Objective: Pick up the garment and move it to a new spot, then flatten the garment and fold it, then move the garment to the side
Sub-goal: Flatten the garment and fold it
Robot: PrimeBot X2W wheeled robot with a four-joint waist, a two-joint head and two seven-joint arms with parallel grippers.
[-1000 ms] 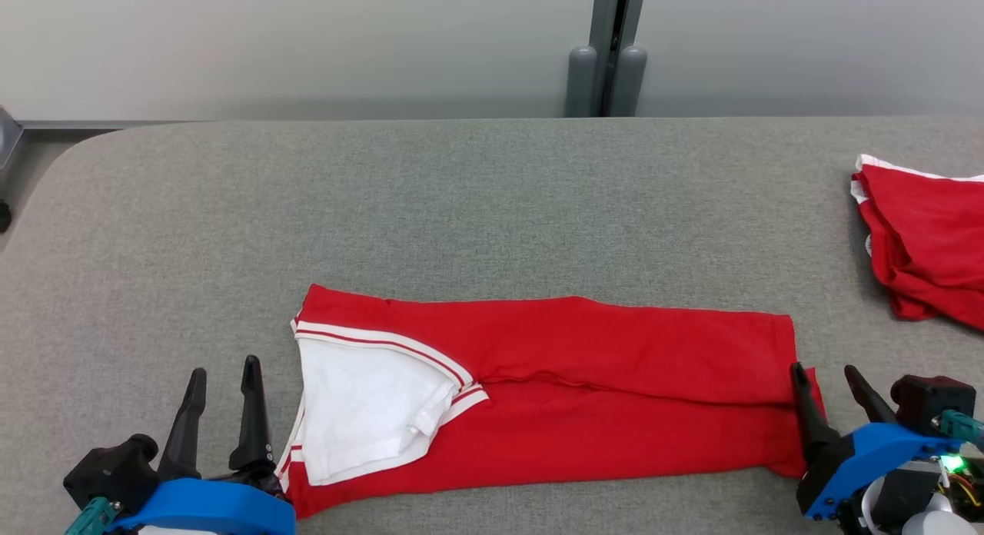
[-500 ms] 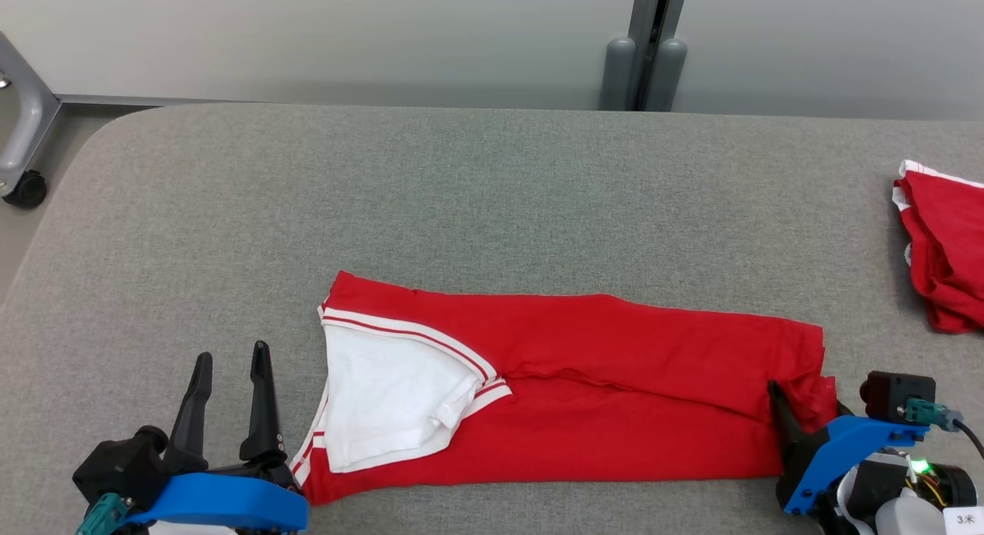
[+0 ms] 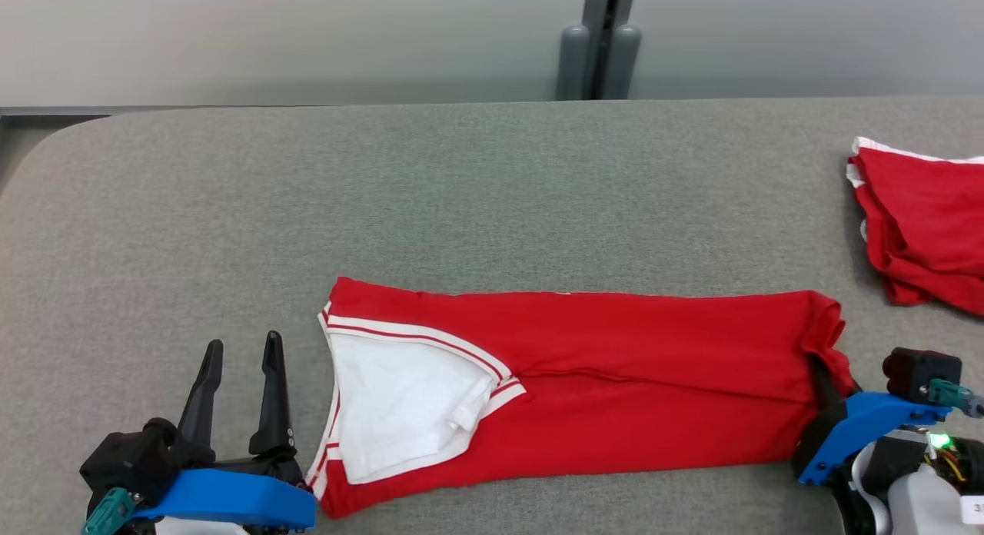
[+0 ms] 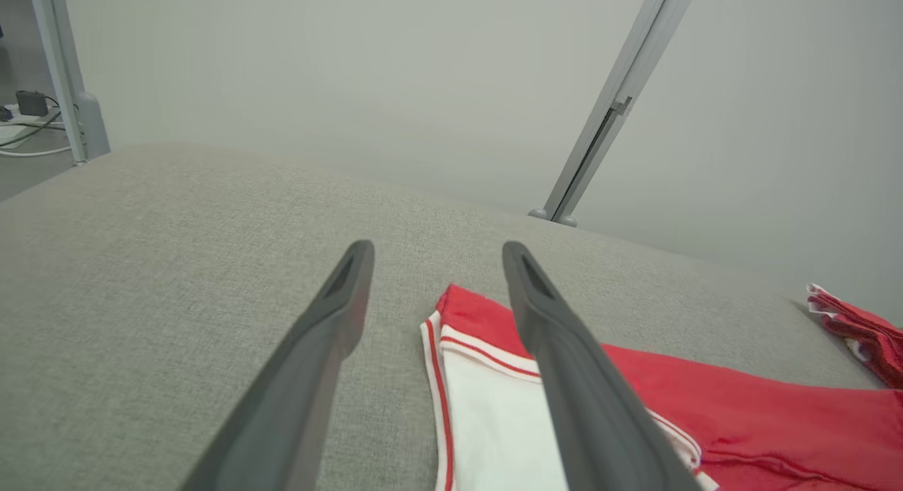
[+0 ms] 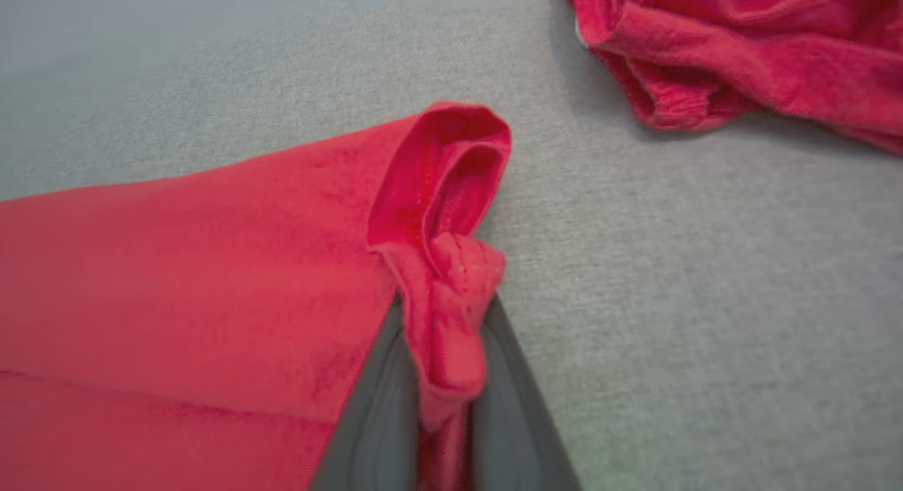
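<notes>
Two claws: right claw (image 5: 446, 314) tight on the red garment (image 3: 653, 366), left claw (image 3: 243, 341) agape, empty, beside it.

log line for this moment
right gripper: shut on garment right end | left gripper: open, beside collar end | garment: folded long strip on table | other red garment: far right

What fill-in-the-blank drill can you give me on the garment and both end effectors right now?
1. The right end effector is ____ on one end of the folded red garment.
2. The left end effector stands ____, holding nothing, beside the garment's white-trimmed end.
3. The second red garment lies toward the robot's ____ on the grey table.
Missing words: shut; open; right.
</notes>
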